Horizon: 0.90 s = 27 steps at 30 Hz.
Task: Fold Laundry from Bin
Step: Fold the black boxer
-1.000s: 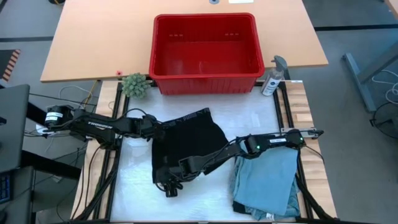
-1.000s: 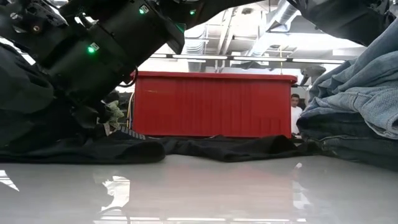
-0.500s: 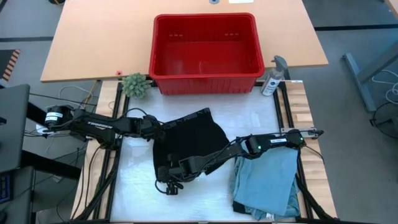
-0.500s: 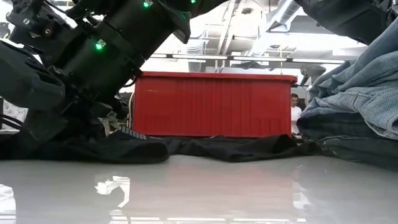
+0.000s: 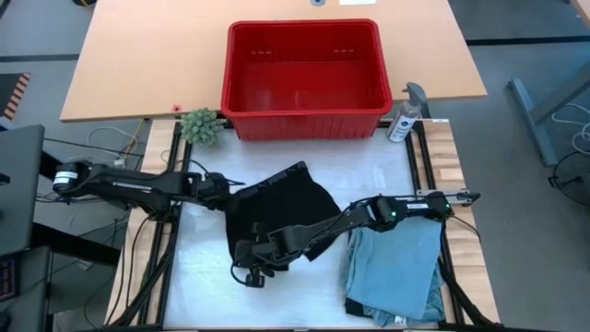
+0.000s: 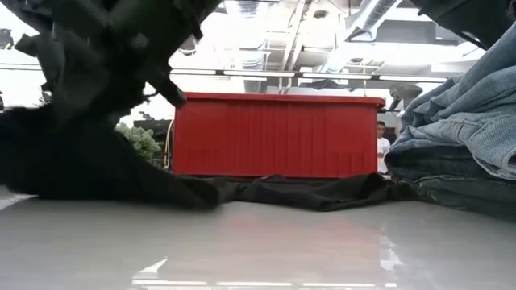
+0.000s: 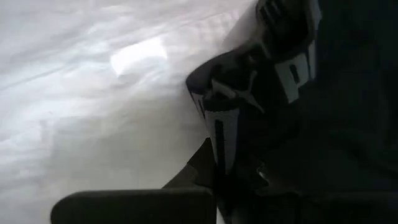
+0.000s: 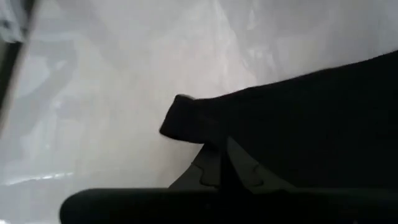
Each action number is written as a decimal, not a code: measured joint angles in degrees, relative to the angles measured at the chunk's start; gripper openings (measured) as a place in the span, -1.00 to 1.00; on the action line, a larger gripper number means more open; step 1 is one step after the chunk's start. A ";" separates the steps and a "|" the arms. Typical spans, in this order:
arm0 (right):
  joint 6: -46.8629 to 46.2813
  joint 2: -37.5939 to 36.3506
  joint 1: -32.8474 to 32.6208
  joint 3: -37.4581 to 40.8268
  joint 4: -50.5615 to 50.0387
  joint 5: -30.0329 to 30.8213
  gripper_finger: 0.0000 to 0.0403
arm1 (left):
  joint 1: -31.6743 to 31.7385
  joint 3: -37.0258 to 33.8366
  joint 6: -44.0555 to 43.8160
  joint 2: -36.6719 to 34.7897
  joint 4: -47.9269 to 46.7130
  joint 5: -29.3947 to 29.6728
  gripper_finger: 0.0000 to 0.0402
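Observation:
A small black garment (image 5: 281, 210) lies on the white table top between my two grippers. Its waistband (image 7: 224, 124) bears white letters. My left gripper (image 5: 224, 196) is shut on the garment's left far part. My right gripper (image 5: 251, 267) is shut on its near left part. In the low view the garment's left side (image 6: 81, 153) hangs raised, while the rest (image 6: 306, 192) lies flat. The red bin (image 5: 304, 65) stands at the far edge, with no laundry showing inside. Folded light blue denim pieces (image 5: 396, 267) lie stacked at the near right. My left gripper pinches the garment at its lettered waistband (image 7: 217, 155), slanting down from the table's left; the cloth there is lifted off the table. My right gripper pinches the black cloth near a corner (image 8: 183, 121), slanting down from the right; the cloth hangs slack below the fingers.
A small green plant (image 5: 199, 124) and a spray bottle (image 5: 406, 112) stand beside the bin's near corners. The denim stack (image 6: 459, 121) rises high at the right in the low view. A person (image 6: 383, 141) shows far behind the table.
My right gripper has risen from the table with the garment's near left part. My left gripper has risen a little and tipped. The garment's left side is now lifted clear of the table; its right part has stayed flat.

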<state>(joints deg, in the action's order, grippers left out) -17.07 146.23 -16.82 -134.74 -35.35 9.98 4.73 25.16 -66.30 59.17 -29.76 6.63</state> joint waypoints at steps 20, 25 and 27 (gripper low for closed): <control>-0.01 -1.99 0.51 -0.15 9.89 -11.63 -0.89 | -0.98 2.57 -8.42 -26.79 -20.61 0.14 -1.00; 0.40 -2.64 0.91 -0.26 11.94 -13.06 -0.89 | -1.00 2.57 -9.72 -29.84 -21.66 -0.80 -1.00; 0.40 -2.64 0.92 -0.26 12.12 -13.73 -0.89 | -1.00 2.73 -9.81 -30.73 -22.01 -1.49 -1.00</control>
<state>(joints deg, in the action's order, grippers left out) -16.67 143.59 -15.90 -135.00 -23.23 -3.75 3.73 27.88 -76.11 28.44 -51.77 5.14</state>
